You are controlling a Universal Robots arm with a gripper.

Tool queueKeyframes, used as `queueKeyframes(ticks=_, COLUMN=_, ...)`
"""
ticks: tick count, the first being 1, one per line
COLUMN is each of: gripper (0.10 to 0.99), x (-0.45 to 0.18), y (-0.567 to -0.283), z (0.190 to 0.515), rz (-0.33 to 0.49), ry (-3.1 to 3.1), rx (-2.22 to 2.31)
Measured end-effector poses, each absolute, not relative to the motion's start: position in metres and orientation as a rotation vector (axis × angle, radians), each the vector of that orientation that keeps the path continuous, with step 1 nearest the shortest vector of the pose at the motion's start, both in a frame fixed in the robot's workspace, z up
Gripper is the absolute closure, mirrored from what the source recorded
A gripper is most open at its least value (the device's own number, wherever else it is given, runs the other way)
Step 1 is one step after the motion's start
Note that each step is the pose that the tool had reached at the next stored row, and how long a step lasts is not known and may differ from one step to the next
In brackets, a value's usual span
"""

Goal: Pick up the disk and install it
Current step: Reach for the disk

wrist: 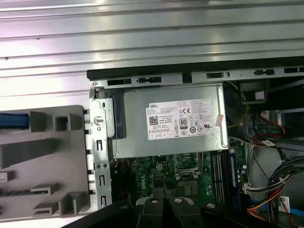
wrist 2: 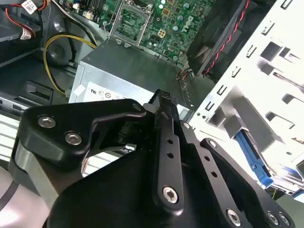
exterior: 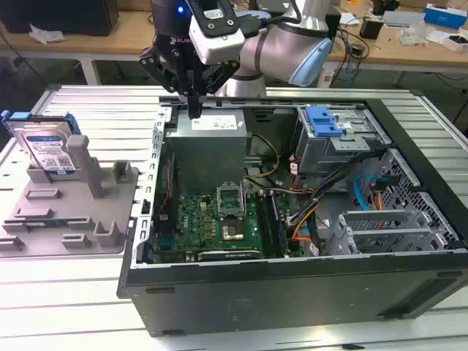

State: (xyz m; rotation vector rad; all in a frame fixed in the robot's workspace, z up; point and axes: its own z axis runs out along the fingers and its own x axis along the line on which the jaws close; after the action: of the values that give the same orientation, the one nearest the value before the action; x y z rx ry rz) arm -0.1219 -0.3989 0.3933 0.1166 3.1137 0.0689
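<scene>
Barely begun: hovering with gripper (exterior: 194, 110) pinched closed on nothing above the power supply (exterior: 213, 124) at the far corner of the open computer case (exterior: 292, 272), well apart from the disk (exterior: 50, 150), propped on edge at the grey fixture tray's (exterior: 73, 219) far corner, neither lifted nor installed.

The silver power supply (wrist: 167, 146) sits inside the open computer case (wrist: 199, 76), beside the green motherboard (wrist: 156, 175); a grey tray (wrist: 42, 159) lies just outside

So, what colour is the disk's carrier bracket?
Blue. The carrier bracket framing the disk shows best in the exterior view.
</scene>
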Motion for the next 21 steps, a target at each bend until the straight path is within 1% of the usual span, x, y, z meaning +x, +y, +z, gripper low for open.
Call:
queueKeyframes(ticks=11, gripper=0.98, x=-0.125, y=-0.398, z=0.393, rz=0.069, ry=3.114, rx=0.117)
queueKeyframes(ticks=21, gripper=0.98, x=-0.189, y=-0.367, z=0.392, rz=0.069, ry=3.115, rx=0.117)
